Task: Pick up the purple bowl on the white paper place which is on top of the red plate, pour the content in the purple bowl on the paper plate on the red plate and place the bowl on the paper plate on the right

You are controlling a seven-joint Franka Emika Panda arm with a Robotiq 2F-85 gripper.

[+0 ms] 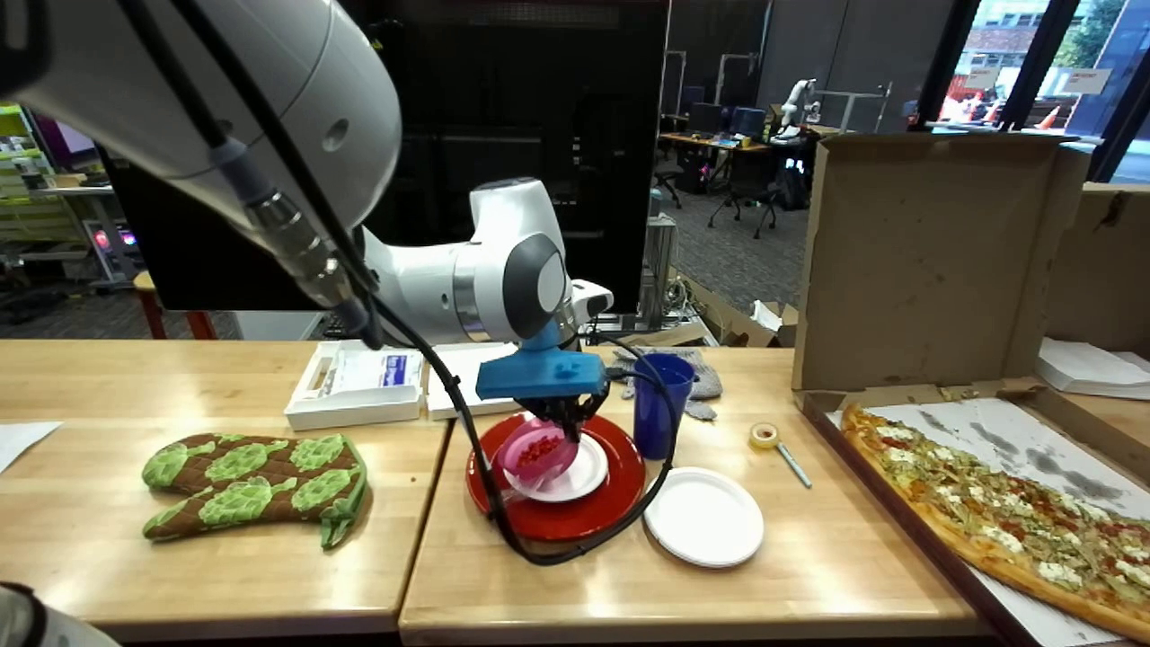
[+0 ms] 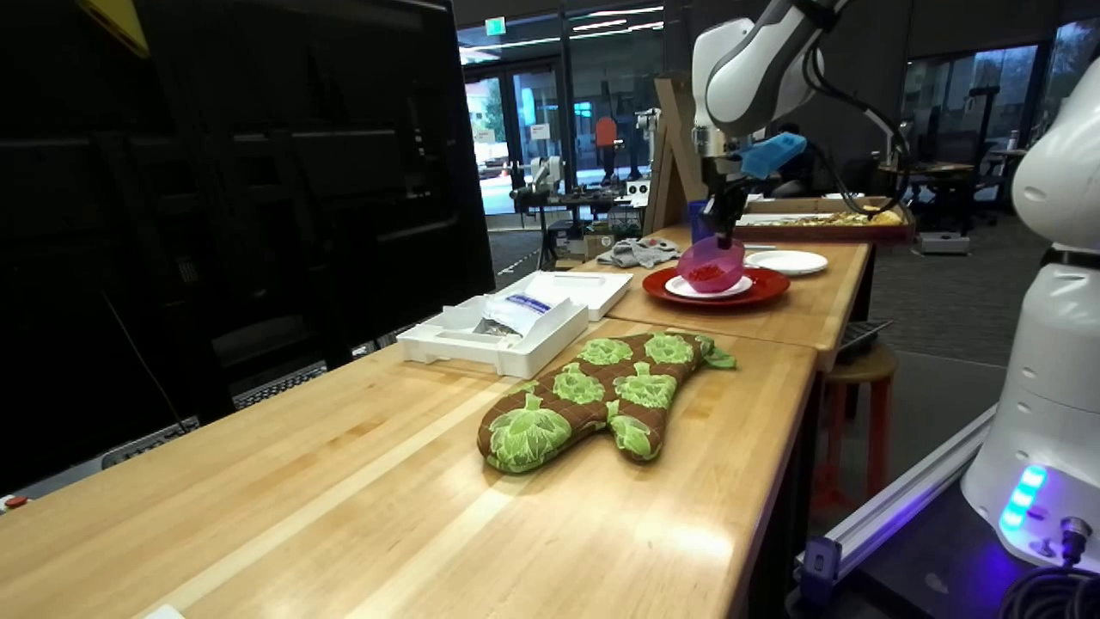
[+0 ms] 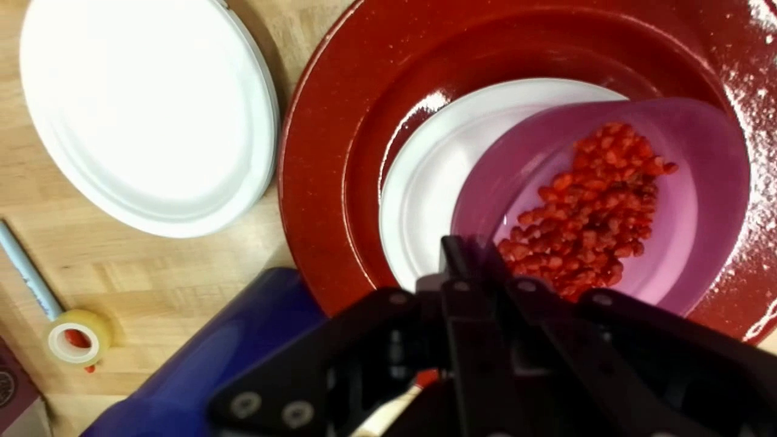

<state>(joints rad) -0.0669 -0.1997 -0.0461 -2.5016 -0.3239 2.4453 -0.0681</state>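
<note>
My gripper is shut on the rim of the translucent purple bowl, one finger inside it. The bowl is tilted and holds small red pieces. It is over the small white paper plate on the red plate; I cannot tell whether it touches that plate. White paper plates lie to the right of the red plate in an exterior view.
A tall blue cup stands close beside the red plate and my gripper. Tape and a pen lie near an open pizza box. A white case and an oven mitt lie on the left.
</note>
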